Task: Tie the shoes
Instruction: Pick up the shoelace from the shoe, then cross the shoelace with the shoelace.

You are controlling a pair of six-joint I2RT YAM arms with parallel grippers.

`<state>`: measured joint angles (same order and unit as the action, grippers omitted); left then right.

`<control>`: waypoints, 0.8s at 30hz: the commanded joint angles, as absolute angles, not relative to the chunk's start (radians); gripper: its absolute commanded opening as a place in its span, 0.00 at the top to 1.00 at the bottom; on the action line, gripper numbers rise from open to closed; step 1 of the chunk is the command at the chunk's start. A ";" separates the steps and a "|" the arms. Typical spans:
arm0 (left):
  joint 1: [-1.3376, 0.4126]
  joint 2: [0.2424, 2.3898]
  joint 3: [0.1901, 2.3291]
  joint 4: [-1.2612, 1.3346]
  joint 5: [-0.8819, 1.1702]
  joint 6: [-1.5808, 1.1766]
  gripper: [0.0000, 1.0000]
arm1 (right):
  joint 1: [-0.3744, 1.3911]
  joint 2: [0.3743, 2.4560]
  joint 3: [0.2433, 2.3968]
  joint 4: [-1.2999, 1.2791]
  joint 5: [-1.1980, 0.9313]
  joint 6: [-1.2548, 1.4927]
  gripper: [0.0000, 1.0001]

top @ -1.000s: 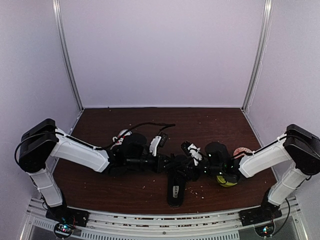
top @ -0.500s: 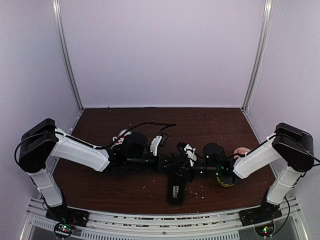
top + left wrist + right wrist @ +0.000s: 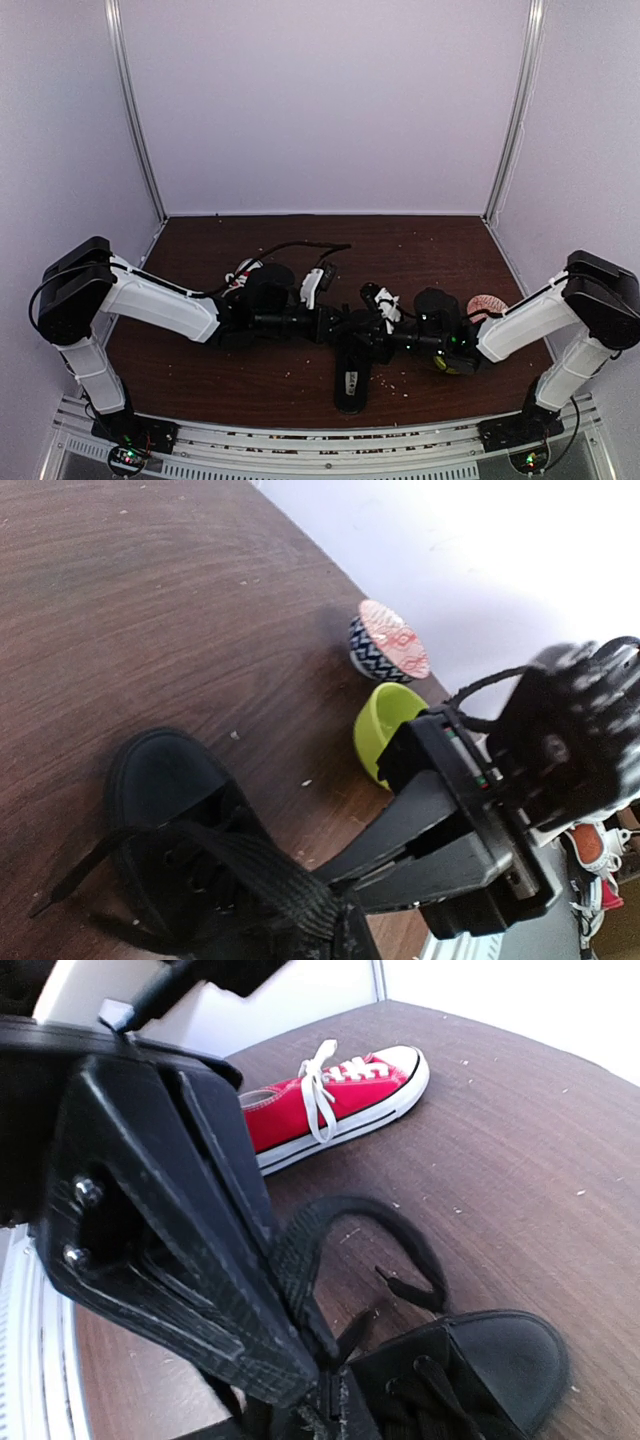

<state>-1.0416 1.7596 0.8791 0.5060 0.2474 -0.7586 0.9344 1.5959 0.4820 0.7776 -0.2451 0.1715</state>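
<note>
Black shoe [image 3: 352, 372] mid-table, red sneaker [image 3: 330, 1100] beyond. Right gripper [image 3: 335, 880] narrowed onto black lace [image 3: 262, 868]; left gripper [image 3: 300, 1365] apparently pinches the same lace, partly hidden.

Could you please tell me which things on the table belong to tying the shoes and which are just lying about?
For the job: black shoe, its black lace, red shoe.
Lying about: green cup, patterned bowl with a pink inside, crumbs.

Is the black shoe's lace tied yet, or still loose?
Untied: the black lace forms one open loop beside the black shoe, its tip free; no knot or bow shows.
</note>
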 commanded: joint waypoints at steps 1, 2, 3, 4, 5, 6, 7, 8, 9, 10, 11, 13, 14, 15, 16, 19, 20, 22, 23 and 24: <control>-1.045 1.763 0.888 0.544 0.248 -0.765 1.00 | 0.920 1.378 0.477 0.507 -0.085 0.129 1.00; -1.045 1.770 0.890 0.552 0.253 -0.767 1.00 | 0.920 1.332 0.491 0.404 -0.073 0.121 1.00; -1.046 1.778 0.893 0.561 0.259 -0.768 1.00 | 0.920 1.288 0.507 0.300 -0.061 0.119 1.00; -1.046 1.785 0.897 0.571 0.266 -0.771 1.00 | 0.920 1.243 0.520 0.215 -0.051 0.121 1.00; -1.047 1.792 0.900 0.580 0.269 -0.771 1.00 | 0.920 1.206 0.533 0.130 -0.046 0.122 1.00; -1.050 1.799 0.906 0.588 0.274 -0.770 1.00 | 0.920 1.168 0.548 0.050 -0.046 0.122 1.00; -1.054 1.805 0.912 0.593 0.277 -0.770 1.00 | 0.921 1.139 0.565 -0.032 -0.046 0.126 1.00; -1.056 1.812 0.919 0.593 0.278 -0.767 1.00 | 0.921 1.110 0.585 -0.108 -0.053 0.128 1.00; -1.061 1.818 0.925 0.594 0.280 -0.765 1.00 | 0.920 1.087 0.604 -0.172 -0.061 0.131 1.00; -1.063 1.825 0.930 0.593 0.281 -0.763 1.00 | 0.921 1.068 0.630 -0.244 -0.068 0.135 1.00; -1.066 1.831 0.934 0.593 0.283 -0.761 1.00 | 0.922 1.056 0.652 -0.302 -0.071 0.140 1.00; -1.070 1.841 0.937 0.594 0.285 -0.760 1.00 | 0.923 1.048 0.706 -0.412 -0.072 0.153 1.00; -1.072 1.843 0.936 0.595 0.283 -0.759 1.00 | 0.923 1.050 0.721 -0.446 -0.074 0.160 1.00; -1.073 1.844 0.933 0.596 0.282 -0.760 1.00 | 0.922 1.055 0.734 -0.474 -0.079 0.168 1.00; -1.075 1.845 0.929 0.597 0.280 -0.760 1.00 | 0.922 1.067 0.747 -0.496 -0.094 0.175 1.00; -1.080 1.845 0.918 0.598 0.273 -0.760 1.00 | 0.929 1.126 0.800 -0.577 -0.112 0.194 1.00; -1.083 1.846 0.913 0.600 0.271 -0.759 1.00 | 0.931 1.147 0.814 -0.596 -0.105 0.201 1.00; -1.089 1.851 0.906 0.601 0.267 -0.758 1.00 | 0.937 1.185 0.820 -0.604 -0.103 0.212 1.00; -1.094 1.855 0.902 0.603 0.267 -0.760 1.00 | 0.938 1.199 0.810 -0.587 -0.102 0.222 1.00; -1.097 1.859 0.899 0.606 0.267 -0.760 1.00 | 0.939 1.210 0.796 -0.562 -0.103 0.238 1.00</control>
